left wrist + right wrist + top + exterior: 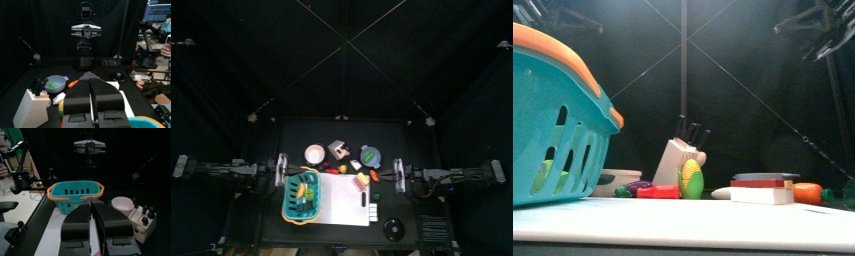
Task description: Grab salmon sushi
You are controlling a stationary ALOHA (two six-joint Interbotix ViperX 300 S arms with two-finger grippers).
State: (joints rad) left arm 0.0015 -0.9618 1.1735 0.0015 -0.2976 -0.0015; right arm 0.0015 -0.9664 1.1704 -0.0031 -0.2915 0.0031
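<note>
Well, salmon sushi (807, 193): tiny; orange-red

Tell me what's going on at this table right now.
Nothing is being handled yet. The left arm rests at the table's side while the right arm moves, the left tool and right tool shut and empty. Toy food sits mid-table around a white cutting board, beside a teal basket and a knife block. The salmon sushi is at the board's far edge.
</note>
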